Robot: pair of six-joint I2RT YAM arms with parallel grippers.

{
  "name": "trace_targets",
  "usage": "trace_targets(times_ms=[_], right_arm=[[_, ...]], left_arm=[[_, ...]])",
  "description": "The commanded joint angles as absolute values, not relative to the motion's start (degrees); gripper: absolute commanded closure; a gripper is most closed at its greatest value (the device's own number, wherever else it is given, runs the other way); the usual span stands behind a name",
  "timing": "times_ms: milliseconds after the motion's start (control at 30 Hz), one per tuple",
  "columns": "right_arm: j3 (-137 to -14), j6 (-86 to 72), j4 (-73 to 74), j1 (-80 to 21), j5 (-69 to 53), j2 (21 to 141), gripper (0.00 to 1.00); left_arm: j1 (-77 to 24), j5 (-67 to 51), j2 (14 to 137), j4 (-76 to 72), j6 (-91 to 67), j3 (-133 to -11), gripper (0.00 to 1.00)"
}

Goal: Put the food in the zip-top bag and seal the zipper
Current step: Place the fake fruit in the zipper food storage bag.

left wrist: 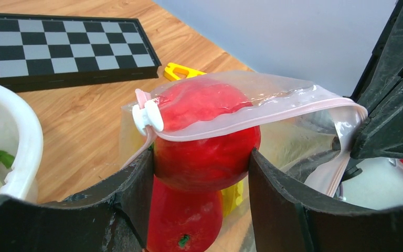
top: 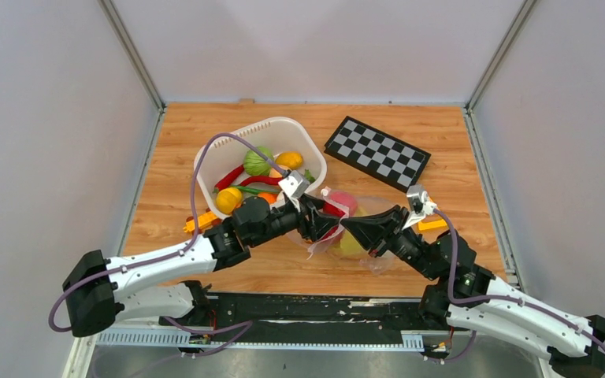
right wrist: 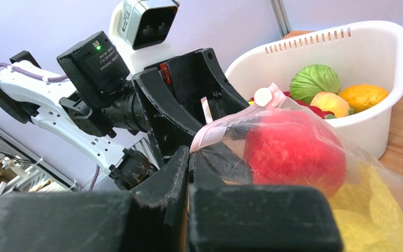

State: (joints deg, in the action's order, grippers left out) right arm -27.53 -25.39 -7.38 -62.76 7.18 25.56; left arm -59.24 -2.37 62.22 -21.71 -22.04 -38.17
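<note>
My left gripper [left wrist: 200, 157] is shut on a round red fruit [left wrist: 204, 152], its fingers pressing both sides. The fruit's top sits inside the mouth of the clear zip-top bag [left wrist: 294, 139], under the pale pink zipper [left wrist: 273, 113] with its white slider [left wrist: 148, 116]. A second red fruit [left wrist: 183, 220] and yellow food [left wrist: 233, 195] lie lower in the bag. My right gripper [right wrist: 191, 153] is shut on the bag's mouth edge by the zipper [right wrist: 205, 131], holding it up. From above, both grippers [top: 324, 223] [top: 349, 224] meet over the bag [top: 366, 207].
The white basket [top: 224, 150] behind the left arm holds a green cabbage [top: 257, 161], red chillies and orange and yellow fruit. A checkerboard [top: 378, 151] lies at the back right. A yellow thing with a looped handle sits past the bag, and an orange piece [top: 197, 224] left of the basket.
</note>
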Motion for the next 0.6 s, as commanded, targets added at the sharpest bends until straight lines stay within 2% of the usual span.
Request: trace_targets(times_ms=[0, 167, 367, 567], right_arm=[[-26.1, -28.5, -14.7, -62.8, 9.5, 21.5, 1.00], [-24.1, -30.3, -14.8, -62.8, 13.7, 17.3, 1.00], [-23.5, -31.7, -8.9, -62.8, 21.4, 12.9, 1.00], [-23.2, -32.3, -5.7, -62.8, 25.3, 10.6, 1.00]], left_arm=[[-59.4, 1.3, 63.8, -26.6, -22.9, -38.4, 0.35], [-60.2, -5.6, 65.4, -26.0, -22.5, -41.7, 0.24], [-60.3, -11.5, 59.8, -16.4, -19.5, -46.0, 0.10], [-60.3, -10.2, 53.8, -7.7, -16.6, -47.2, 0.09]])
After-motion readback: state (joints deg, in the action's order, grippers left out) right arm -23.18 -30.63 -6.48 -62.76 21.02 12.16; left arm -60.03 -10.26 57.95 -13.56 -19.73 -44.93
